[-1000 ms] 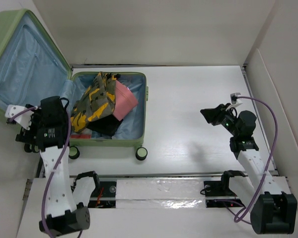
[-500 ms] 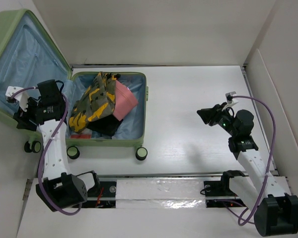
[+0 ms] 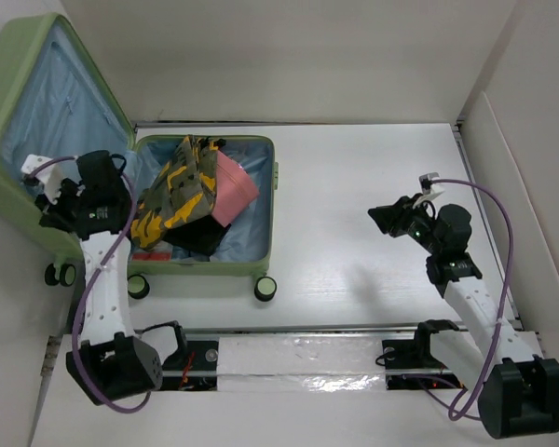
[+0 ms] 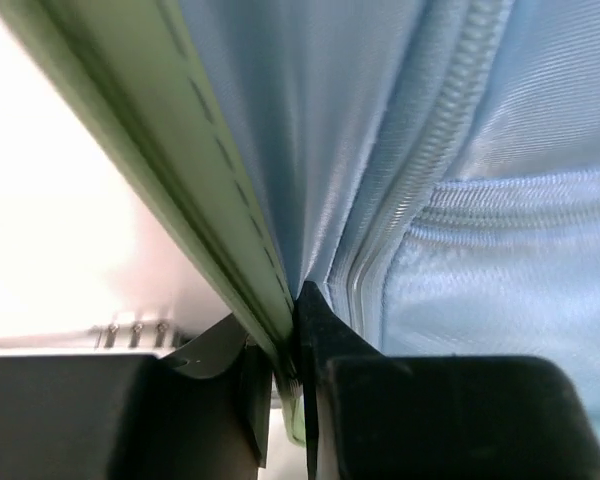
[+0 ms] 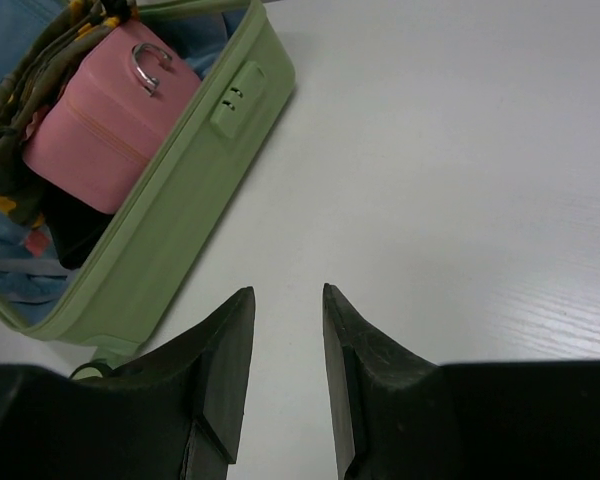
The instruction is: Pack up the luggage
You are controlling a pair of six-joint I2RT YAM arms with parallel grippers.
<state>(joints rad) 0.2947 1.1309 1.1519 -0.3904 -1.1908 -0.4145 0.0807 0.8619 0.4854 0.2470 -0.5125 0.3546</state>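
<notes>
Two arms here, left arm (image 3: 102,291) and right arm (image 3: 471,305): we see white link shells and black joint housings on both. Each has a blocky black base (image 3: 522,405). A purple cable (image 3: 509,233) runs outside each arm from base to wrist in loose loops. A small white bracket (image 3: 35,166) sticks out at each wrist. Right gripper (image 5: 285,330) is matte black; its fingers (image 5: 220,360) are wedge-shaped and taper to blunt tips, with flat inner faces. Left gripper (image 4: 280,330) has the same black, boxy body. Markings are too small for us to read.
</notes>
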